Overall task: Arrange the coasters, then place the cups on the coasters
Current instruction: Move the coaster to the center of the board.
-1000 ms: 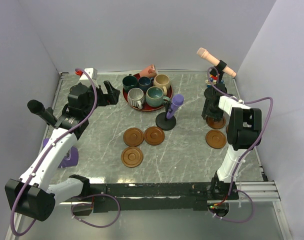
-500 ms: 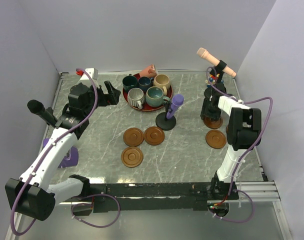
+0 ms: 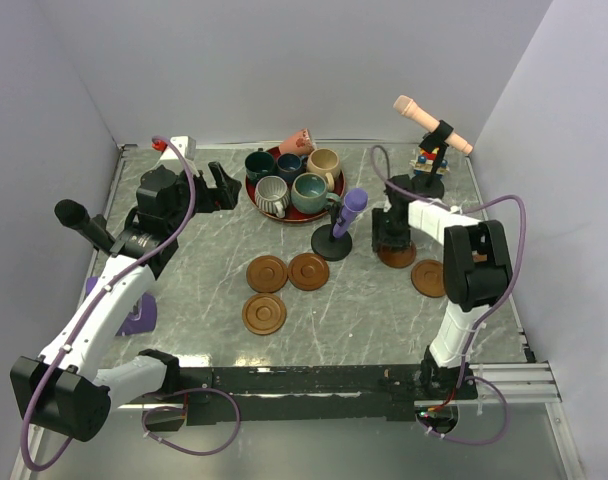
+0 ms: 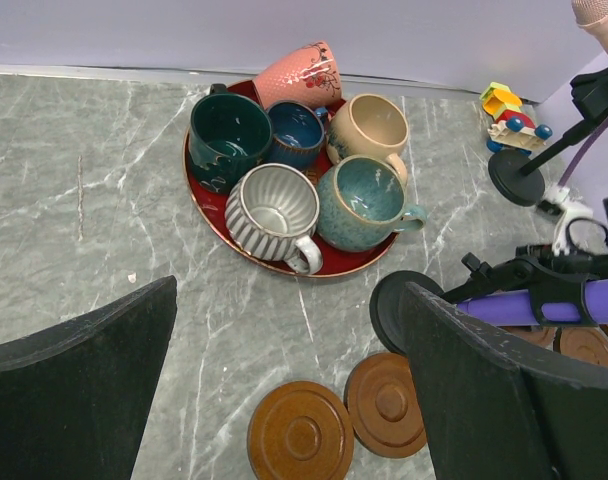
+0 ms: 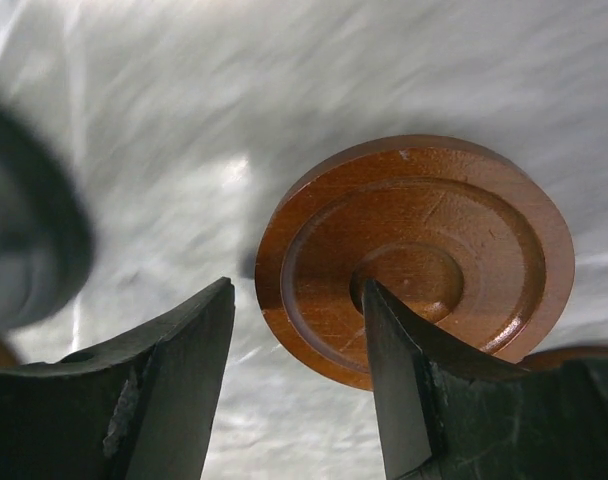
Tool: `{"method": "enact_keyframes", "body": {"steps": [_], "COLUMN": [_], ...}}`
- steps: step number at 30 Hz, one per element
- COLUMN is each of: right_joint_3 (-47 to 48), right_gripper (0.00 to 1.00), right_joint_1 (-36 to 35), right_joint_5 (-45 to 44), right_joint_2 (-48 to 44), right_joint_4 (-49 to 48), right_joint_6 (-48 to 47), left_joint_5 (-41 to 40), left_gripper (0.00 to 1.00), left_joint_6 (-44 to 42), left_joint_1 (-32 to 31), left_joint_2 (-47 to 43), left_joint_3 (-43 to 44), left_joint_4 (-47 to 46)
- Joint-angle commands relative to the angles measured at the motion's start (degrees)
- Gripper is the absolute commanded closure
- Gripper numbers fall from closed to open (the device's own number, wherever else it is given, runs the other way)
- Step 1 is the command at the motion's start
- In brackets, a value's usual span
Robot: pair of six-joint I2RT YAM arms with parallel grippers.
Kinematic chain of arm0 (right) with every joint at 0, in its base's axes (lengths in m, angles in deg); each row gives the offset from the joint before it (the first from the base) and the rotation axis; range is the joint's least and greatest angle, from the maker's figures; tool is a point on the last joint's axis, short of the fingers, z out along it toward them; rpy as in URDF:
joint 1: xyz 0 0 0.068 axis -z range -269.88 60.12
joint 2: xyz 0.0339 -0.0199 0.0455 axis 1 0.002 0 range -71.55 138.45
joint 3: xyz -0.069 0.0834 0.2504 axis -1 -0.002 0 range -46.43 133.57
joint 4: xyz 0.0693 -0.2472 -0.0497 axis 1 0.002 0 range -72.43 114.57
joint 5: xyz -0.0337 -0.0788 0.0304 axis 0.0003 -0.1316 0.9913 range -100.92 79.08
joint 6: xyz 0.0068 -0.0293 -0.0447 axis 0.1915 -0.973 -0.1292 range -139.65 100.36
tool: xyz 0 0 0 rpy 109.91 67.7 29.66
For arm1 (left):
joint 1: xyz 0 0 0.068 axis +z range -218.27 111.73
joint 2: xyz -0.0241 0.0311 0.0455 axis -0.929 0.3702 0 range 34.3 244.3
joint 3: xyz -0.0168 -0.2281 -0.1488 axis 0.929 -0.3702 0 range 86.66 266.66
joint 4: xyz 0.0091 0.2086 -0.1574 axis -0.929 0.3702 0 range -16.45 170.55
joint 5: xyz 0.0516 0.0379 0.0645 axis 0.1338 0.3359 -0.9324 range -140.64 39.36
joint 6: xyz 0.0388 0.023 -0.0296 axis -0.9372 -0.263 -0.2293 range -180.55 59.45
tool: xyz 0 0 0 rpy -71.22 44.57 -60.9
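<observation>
Plate [image 4: 339, 268], red, on the counter [image 4: 104, 200], holds six cups. Five stand upright, mouths up: green cup [image 4: 227, 135], blue cup [image 4: 296, 130], beige cup [image 4: 369, 125], teal cup [image 4: 364, 200], grey cup [image 4: 274, 210]. Pink cup [image 4: 299, 75] is tipped against the far rim, long axis slanting.

Teal handle points right; grey handle points near-right.

Three coasters [image 3: 267, 272] lie flat, close together, nearer than the plate.

Fourth coaster [image 5: 414, 260] lies flat under the right tool [image 5: 296, 290]. Jaws part-spread astride its rim, one finger over the centre, the other clear of the edge. Fifth coaster [image 3: 429, 278] lies near.

Left tool [image 4: 289, 300] gapes wide, empty.
</observation>
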Motion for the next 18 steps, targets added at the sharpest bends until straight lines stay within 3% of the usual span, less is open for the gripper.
{"method": "enact_keyframes", "body": {"steps": [1,6,14,18], "right_joint_3": [-3.3,-5.1,-5.3,-3.3], "right_gripper": [0.39,0.36,0.05,0.01], "right_joint_1": [-3.9,-5.0,-3.8,-3.4], "right_joint_5": [1.5,1.1,-5.9,-7.9], "right_joint_2": [-5.0,-11.0,-17.0,-13.6], "right_joint_4": [3.8,4.4,3.6,2.4], "right_joint_6": [2.2,3.4,3.5,4.0], "left_joint_5": [0.7,0.5,0.7,0.8], "left_gripper": [0.03,0.03,0.03,0.03], "left_joint_6": [0.4,0.4,0.4,0.5], "left_joint_1": [-0.2,-0.2,-0.2,-0.2], "left_joint_2": [0.2,0.1,0.1,0.1], "left_joint_3": [0.4,0.5,0.5,0.6], "left_joint_4": [-1.9,-1.8,-1.8,-2.0]}}
